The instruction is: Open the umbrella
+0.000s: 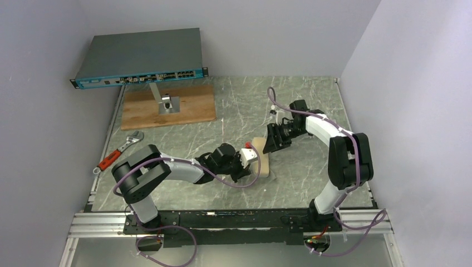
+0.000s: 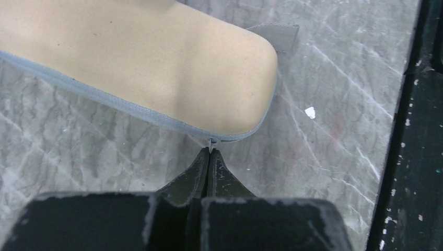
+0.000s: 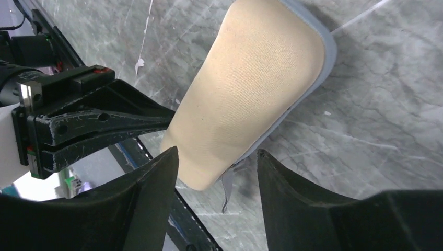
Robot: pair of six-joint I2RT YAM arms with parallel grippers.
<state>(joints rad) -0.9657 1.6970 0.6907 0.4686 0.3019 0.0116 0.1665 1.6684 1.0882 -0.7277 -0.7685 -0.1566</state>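
Observation:
The umbrella [image 1: 262, 162] is a bundled cream oblong with a grey zipper seam, lying flat on the marble table. In the left wrist view the umbrella [image 2: 156, 63] fills the upper left. My left gripper [image 2: 210, 152] is shut, its tips pinching the small zipper pull [image 2: 210, 142] at the bundle's corner. In the right wrist view my right gripper [image 3: 216, 152] stands open, with the near end of the umbrella [image 3: 256, 89] and a hanging grey strap [image 3: 227, 184] between its jaws, untouched. The left gripper's fingers [image 3: 104, 123] meet the bundle from the left.
A blue-fronted network switch [image 1: 139, 55] leans at the back left, above a wooden board [image 1: 189, 108] holding a metal stand [image 1: 166, 103]. A red-handled wrench [image 1: 118, 153] lies by the left edge. The metal rail [image 1: 222, 219] runs along the near edge. Walls enclose three sides.

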